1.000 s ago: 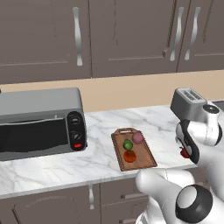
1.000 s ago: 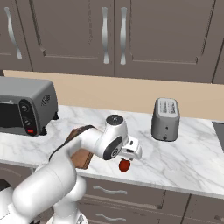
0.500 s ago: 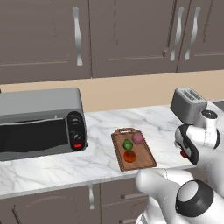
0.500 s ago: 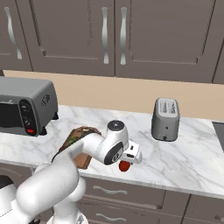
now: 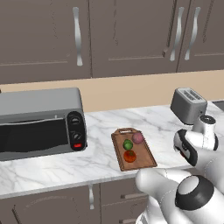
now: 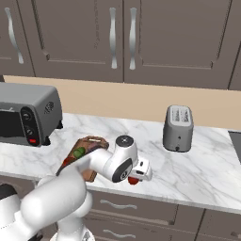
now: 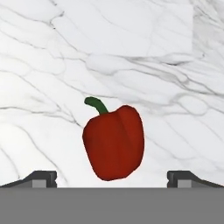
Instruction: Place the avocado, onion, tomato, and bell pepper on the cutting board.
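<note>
Deep-red, slightly lumpy bell pepper (image 7: 113,142) with a green stem, lying on the white marble surface (image 5: 100,155), well apart from the brown rimmed wooden cutting board (image 5: 146,156). The pincer (image 7: 112,179) hangs directly above it, fingertips (image 7: 41,178) spread wide apart and holding nothing, one on each side of the fruit, judged an alignment for a straddling grasp. The glossy green avocado (image 5: 127,145), pinkish-purple onion (image 5: 138,138) and orange-red tomato (image 5: 129,156) already lie on the board, so the pepper appears to be the last item. Room: a grey toaster oven (image 5: 39,123) left, a silver toaster (image 6: 178,128) right, dark-brown cabinets (image 6: 117,37) above a beige backsplash.
</note>
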Tool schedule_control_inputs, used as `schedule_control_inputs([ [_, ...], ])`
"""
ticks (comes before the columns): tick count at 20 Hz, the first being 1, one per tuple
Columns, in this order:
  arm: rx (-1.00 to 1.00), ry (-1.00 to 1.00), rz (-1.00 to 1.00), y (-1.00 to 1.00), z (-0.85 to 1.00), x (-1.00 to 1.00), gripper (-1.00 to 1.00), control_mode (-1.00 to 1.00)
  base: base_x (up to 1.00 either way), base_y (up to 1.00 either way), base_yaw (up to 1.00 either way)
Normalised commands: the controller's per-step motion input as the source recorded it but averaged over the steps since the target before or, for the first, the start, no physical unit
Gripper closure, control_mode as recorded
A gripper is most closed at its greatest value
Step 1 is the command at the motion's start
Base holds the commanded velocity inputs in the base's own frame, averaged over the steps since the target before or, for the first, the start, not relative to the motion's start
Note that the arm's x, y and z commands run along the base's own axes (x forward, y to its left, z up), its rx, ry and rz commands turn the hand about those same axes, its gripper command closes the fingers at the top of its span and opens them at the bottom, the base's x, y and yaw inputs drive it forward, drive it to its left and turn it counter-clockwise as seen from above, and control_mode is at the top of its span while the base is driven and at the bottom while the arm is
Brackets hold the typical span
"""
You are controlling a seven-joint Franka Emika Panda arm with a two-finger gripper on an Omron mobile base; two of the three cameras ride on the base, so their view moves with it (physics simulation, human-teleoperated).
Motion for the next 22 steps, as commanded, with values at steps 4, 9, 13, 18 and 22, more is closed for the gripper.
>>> schedule_control_inputs([
  [4,0.00,0.00,0.00,0.00,-0.15,0.04,-1.00,-1.00,0.00,0.00,0.00],
  [9,0.00,0.00,0.01,0.00,-0.14,0.04,-1.00,-1.00,0.00,0.00,0.00],
  [13,0.00,0.00,0.03,-0.02,-0.10,0.12,-1.00,-1.00,0.00,0.00,0.00],
  [18,0.00,0.00,0.04,-0.07,-0.06,0.14,-1.00,-1.00,0.00,0.00,0.00],
  [22,0.00,0.00,0.04,-0.11,-0.08,0.13,-1.00,-1.00,0.00,0.00,0.00],
])
